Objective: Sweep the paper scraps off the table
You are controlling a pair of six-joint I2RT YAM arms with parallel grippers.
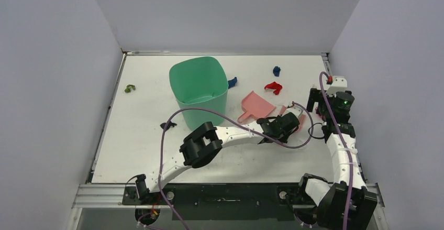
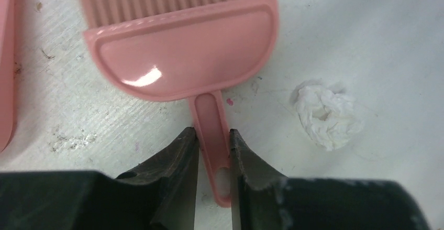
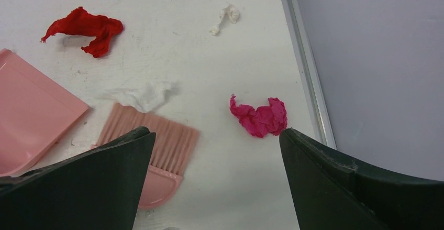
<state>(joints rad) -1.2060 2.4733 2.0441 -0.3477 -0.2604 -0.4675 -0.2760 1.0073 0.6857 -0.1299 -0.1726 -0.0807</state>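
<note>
My left gripper (image 1: 285,122) is shut on the handle of the pink brush (image 2: 183,46); its jaws press both sides of the handle (image 2: 212,138), with the brush lying flat on the white table (image 1: 136,146). A white wad (image 2: 327,113) lies just right of it. My right gripper (image 3: 215,131) is open and empty above the table's right edge (image 1: 317,103). A magenta scrap (image 3: 259,117) lies by its right finger. A red scrap (image 1: 273,87), blue scraps (image 1: 276,71) (image 1: 232,81), an olive one (image 1: 129,88) and a black one (image 1: 168,126) lie scattered.
The pink dustpan (image 1: 256,106) lies left of the brush, below the red scrap. A tall green bin (image 1: 199,91) stands mid-table. A metal rail (image 3: 303,62) and grey wall bound the right side. A small white scrap (image 3: 225,16) lies near the rail.
</note>
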